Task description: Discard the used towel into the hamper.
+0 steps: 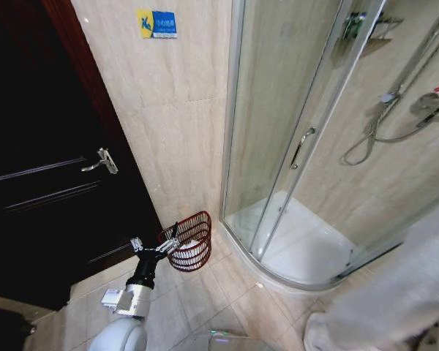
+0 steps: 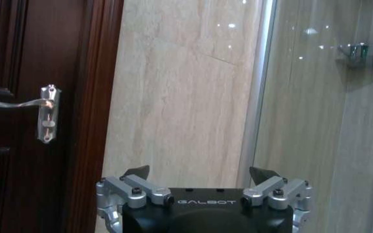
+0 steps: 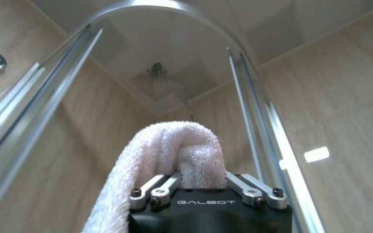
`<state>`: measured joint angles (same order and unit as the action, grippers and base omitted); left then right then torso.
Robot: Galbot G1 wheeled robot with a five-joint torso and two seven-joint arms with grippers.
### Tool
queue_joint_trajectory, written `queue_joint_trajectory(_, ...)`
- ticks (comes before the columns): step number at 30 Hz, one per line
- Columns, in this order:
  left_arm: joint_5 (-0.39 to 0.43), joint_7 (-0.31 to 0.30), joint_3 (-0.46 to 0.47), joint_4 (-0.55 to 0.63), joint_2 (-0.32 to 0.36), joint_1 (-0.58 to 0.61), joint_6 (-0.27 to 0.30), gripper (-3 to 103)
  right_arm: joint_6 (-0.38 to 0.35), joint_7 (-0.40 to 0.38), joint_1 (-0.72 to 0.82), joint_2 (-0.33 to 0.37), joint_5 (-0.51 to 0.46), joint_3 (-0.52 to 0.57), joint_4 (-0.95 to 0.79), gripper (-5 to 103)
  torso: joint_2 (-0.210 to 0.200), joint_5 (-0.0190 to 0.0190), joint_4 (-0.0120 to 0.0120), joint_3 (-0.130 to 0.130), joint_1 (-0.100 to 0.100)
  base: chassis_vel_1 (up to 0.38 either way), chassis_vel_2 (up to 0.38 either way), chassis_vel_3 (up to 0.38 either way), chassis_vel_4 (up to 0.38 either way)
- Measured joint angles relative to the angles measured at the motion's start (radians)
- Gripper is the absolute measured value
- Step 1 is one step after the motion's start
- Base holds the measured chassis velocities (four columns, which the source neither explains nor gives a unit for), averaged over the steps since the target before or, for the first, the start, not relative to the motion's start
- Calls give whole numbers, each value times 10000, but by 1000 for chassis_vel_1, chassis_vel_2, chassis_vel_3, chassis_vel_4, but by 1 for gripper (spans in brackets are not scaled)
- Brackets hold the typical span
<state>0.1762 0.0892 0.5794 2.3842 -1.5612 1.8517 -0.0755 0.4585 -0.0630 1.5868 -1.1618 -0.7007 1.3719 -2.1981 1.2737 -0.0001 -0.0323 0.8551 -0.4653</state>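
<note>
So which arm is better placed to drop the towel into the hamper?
Right: the right gripper already clamps the white towel. The left gripper is open and empty beside the hamper.

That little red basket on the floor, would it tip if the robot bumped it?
Probably, yes. The hamper is thin open ribs with see-through sides, so likely light. It stands upright beside the left gripper, but a nudge could slide or topple it. The right gripper clamps the floppy towel.

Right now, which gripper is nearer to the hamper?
Left. The left gripper hangs beside the hamper, at its rim, fingers open. The right gripper, shut on the towel, is raised by the shower, farther away.
</note>
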Motion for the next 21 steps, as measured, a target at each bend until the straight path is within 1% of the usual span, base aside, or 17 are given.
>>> queue_joint_trajectory(2,0,0,0,0,0,0,0,100,-349,-108,-26,-20,-156,-8,-440,14,0,-1,-1,0,0,0,0,0,0)
queue_joint_trajectory(6,0,0,0,0,0,0,0,100,-536,-144,-11,-37,-215,23,-732,14,0,-1,-1,0,0,0,0,0,0)
queue_joint_trajectory(8,0,0,0,0,0,0,0,100,-811,-148,108,-95,-311,98,-1042,14,0,-2,-1,0,0,0,0,0,0)
queue_joint_trajectory(9,0,0,0,0,0,0,0,100,-811,-148,108,-95,-311,98,-1042,14,0,-2,-1,0,0,0,0,0,0)
queue_joint_trajectory(11,0,0,0,0,0,0,0,100,-1144,-199,343,-235,-422,76,-1429,14,0,-2,-1,0,0,0,0,0,0)
queue_joint_trajectory(14,0,0,0,0,0,0,0,100,-1327,-177,488,-352,-405,-44,-1641,14,2,-2,0,0,0,0,0,0,0)
queue_joint_trajectory(16,0,0,0,0,0,0,0,100,-1446,-148,539,-506,-121,-427,-1850,14,2,-1,0,0,0,0,0,0,0)
queue_joint_trajectory(17,0,0,0,0,0,0,0,100,-1446,-148,539,-506,-121,-427,-1850,14,2,-1,0,0,0,0,0,0,0)
queue_joint_trajectory(21,0,0,1,0,0,0,0,100,-1479,-288,384,-678,530,-1278,-2151,14,2,2,0,0,0,0,0,0,0)
